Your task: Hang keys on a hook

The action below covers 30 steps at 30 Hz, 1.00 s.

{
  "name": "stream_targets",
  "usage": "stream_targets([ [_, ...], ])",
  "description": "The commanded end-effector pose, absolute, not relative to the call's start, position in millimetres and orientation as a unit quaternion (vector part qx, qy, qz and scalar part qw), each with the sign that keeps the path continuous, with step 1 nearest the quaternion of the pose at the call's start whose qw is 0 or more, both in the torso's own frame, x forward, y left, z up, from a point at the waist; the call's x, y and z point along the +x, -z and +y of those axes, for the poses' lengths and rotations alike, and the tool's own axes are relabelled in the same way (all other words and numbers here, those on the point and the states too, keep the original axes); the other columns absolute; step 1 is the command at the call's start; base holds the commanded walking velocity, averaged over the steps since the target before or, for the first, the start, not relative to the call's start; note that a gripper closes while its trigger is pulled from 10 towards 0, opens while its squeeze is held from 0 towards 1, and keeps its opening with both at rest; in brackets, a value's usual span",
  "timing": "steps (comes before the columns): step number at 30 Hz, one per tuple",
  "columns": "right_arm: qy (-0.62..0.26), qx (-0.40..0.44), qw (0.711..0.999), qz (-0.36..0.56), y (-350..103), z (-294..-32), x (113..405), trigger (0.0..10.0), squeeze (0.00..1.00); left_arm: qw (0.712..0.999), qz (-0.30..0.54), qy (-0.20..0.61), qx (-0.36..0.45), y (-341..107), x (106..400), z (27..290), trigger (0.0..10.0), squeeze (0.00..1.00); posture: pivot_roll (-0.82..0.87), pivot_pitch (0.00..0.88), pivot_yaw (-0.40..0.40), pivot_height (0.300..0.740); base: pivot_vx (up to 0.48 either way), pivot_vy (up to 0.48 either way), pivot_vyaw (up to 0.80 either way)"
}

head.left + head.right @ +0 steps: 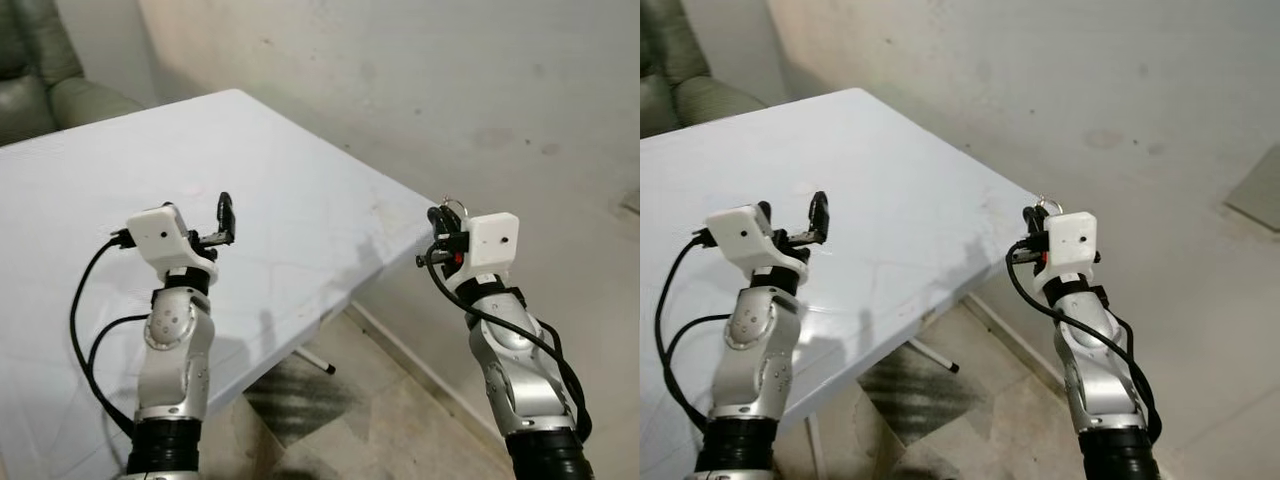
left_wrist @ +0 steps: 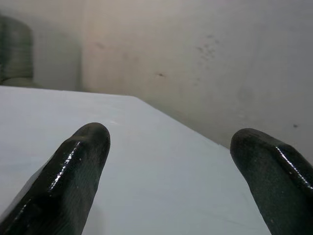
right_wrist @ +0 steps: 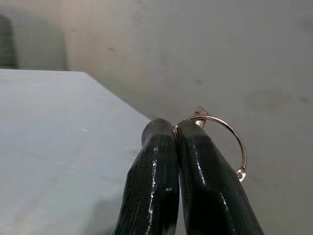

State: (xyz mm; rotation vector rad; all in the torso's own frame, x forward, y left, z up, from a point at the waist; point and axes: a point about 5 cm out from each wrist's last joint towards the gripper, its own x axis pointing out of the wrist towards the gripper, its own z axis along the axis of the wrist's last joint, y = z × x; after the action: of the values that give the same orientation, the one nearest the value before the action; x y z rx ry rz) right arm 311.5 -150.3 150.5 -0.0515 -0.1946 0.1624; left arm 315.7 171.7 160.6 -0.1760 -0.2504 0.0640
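Right gripper [image 3: 177, 134] raised beside the corner of the white tabletop [image 1: 300, 200], jaws pressed together and pinching a metal key ring [image 3: 230, 139] that sticks up past the fingertips, in front of the stained wall [image 1: 450, 90]. Left gripper [image 2: 168, 142] held above the tabletop, jaws spread apart with nothing between. Green armchair [image 1: 40, 80] behind the far edge of the tabletop.
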Motion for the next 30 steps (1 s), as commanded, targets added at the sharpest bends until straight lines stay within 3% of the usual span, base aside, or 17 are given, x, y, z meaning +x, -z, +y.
stream_targets([
  [1,-0.063,-0.026,0.992,-0.107,-155.3,-157.1,314.1,10.0,0.00,0.988,-0.126,-0.015,-0.087,-163.5,319.9,162.9,10.0,0.00,0.00,0.000,-0.052,0.740,0.000,0.000,-0.76],
  [30,-0.045,-0.024,0.992,-0.119,-155.8,-160.3,315.9,10.0,0.00,0.989,-0.115,0.021,-0.088,-162.3,330.6,148.4,10.0,0.00,-0.03,0.000,-0.026,0.740,0.000,0.000,-0.77],
])
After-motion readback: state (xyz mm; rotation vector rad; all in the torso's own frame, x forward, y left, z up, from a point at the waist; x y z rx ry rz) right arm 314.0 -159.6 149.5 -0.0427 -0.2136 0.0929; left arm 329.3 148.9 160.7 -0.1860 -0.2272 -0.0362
